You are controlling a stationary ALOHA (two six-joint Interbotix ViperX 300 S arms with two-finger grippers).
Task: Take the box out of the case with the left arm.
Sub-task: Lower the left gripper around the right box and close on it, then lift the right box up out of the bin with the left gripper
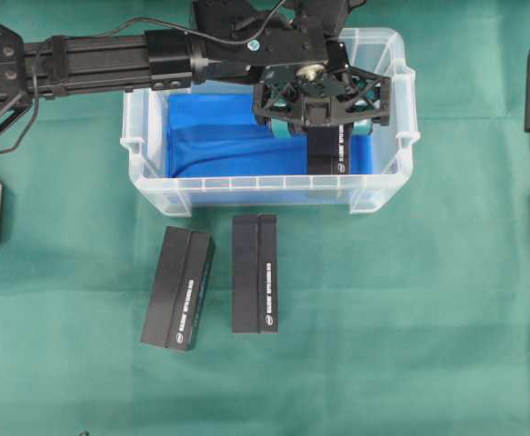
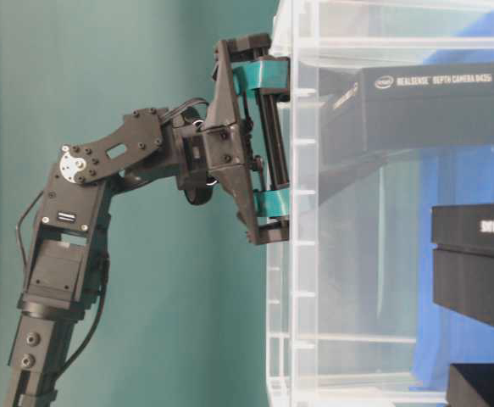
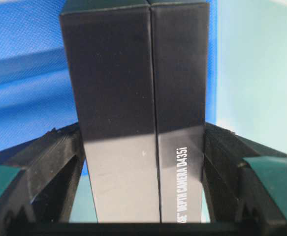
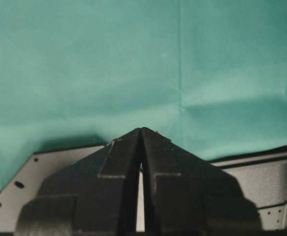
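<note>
Inside the case [image 1: 146, 136], toward its right end, the box [image 1: 326, 153] is gripped by the left gripper [image 1: 322, 125]. The jaws are set at a middling width and are closed onto the two long side faces of the box; the wrist view shows a finger [image 3: 54, 162] pressed flat against each side, with the box [image 3: 138, 108] running straight out between them. The long axis of the box is across the reach of the arm, and its free end points toward the near wall of the case. In the table-level view the gripper [image 2: 259, 140] is seen just beside the case wall [image 2: 293, 254], and the box [image 2: 424, 106] is held low in the tub, roughly level. The near rim must be cleared before any sideways travel, so a lift straight up is judged to be called for. Two more black boxes [image 1: 178, 289] lie on the green cloth [image 1: 410, 318] near the case. The right gripper [image 4: 141, 147] is seen with its jaws pressed together, holding nothing, above bare cloth, well apart from the case.
</note>
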